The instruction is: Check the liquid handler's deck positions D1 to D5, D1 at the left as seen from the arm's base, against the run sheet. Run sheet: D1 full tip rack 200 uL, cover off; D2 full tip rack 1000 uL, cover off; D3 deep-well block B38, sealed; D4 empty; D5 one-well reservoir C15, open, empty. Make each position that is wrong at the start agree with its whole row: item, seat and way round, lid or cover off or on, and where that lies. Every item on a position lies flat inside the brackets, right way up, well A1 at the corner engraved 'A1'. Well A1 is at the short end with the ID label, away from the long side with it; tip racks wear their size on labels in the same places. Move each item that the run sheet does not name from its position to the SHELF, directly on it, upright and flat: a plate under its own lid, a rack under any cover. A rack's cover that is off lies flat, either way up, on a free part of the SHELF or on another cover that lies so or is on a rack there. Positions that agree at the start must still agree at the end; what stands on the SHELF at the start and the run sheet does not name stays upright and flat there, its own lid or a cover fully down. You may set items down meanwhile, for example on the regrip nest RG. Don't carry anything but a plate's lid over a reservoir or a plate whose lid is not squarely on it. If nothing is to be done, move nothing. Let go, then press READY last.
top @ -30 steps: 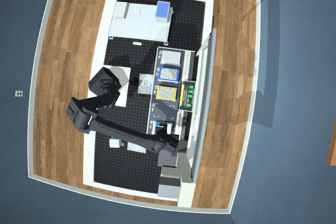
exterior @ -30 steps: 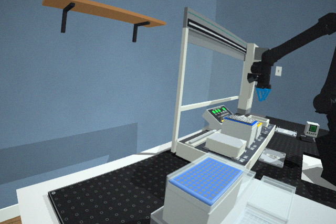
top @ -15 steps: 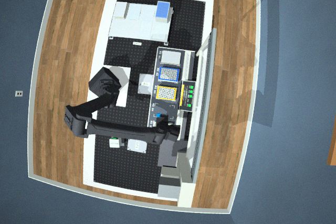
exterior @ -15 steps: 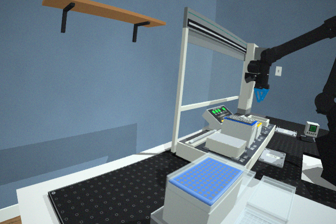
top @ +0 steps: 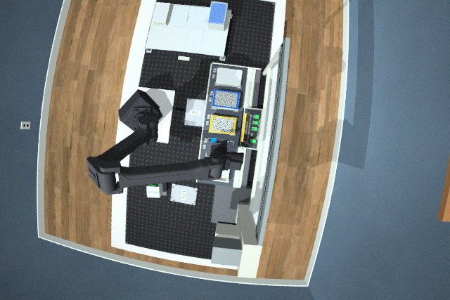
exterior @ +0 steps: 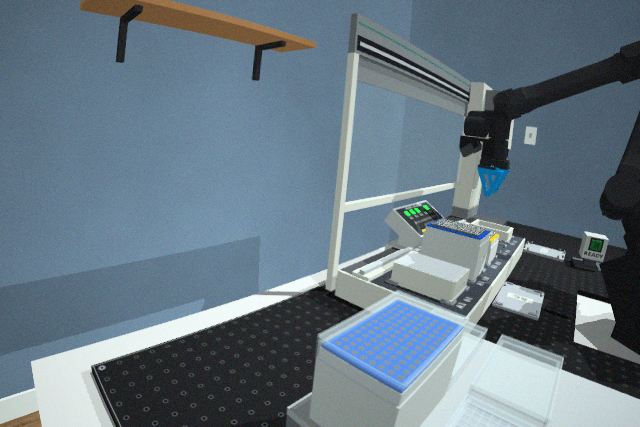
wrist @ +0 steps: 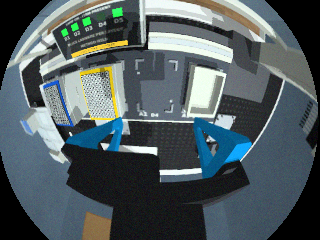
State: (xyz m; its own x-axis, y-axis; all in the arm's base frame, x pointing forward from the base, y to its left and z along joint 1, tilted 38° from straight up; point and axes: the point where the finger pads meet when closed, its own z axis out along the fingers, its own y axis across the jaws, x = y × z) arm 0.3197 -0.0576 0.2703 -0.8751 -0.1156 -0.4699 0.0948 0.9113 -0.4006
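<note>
My gripper (top: 217,142) (exterior: 492,183) (wrist: 158,121) is open and empty. It hangs high above the empty bracketed deck position (wrist: 156,83). To one side of that position a yellow-framed tip rack (top: 222,124) (wrist: 99,92) stands uncovered, then a blue-framed tip rack (top: 226,99) (exterior: 457,236) (wrist: 55,103), also uncovered. A white block with a flat closed top (top: 228,76) (exterior: 431,272) takes the end position beyond them. On the other side of the empty position lies an open white one-well reservoir (wrist: 203,90) (exterior: 493,228); my arm hides it in the overhead view.
The SHELF (top: 174,41) carries a blue tip rack under a clear cover (top: 217,15) (exterior: 390,355) and a loose clear cover (top: 162,13) (exterior: 516,375). The RG nest (top: 194,109) (exterior: 518,301), the READY button (top: 153,190) (exterior: 594,245) and the handler's control panel (top: 253,128) (wrist: 100,27) are near. The gantry frame (exterior: 408,68) stands behind the deck.
</note>
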